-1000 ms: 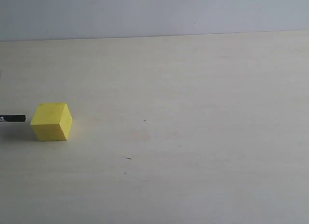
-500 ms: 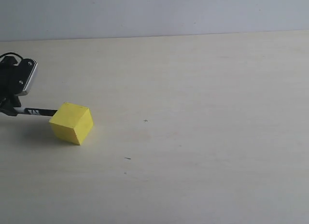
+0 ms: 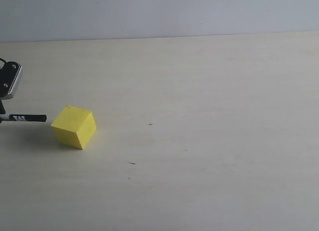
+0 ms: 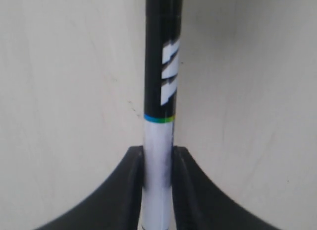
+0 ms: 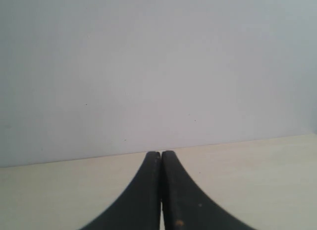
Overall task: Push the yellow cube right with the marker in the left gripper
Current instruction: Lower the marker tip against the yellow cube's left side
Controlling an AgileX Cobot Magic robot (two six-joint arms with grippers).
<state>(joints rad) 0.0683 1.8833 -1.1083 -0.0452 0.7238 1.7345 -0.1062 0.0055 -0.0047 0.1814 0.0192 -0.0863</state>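
left hand is clamped on the marker, yellow cube sits just past its black end, small gap.

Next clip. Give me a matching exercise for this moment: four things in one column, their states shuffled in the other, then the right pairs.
Things:
1. marker
2. yellow cube
3. left gripper
4. right gripper

States:
A. shut on nothing, facing the wall
B. resting on the table, a small gap from the black tip
C. clamped by its white barrel, black end forward
D. shut on the marker

Pairs: 1-C, 2-B, 3-D, 4-A
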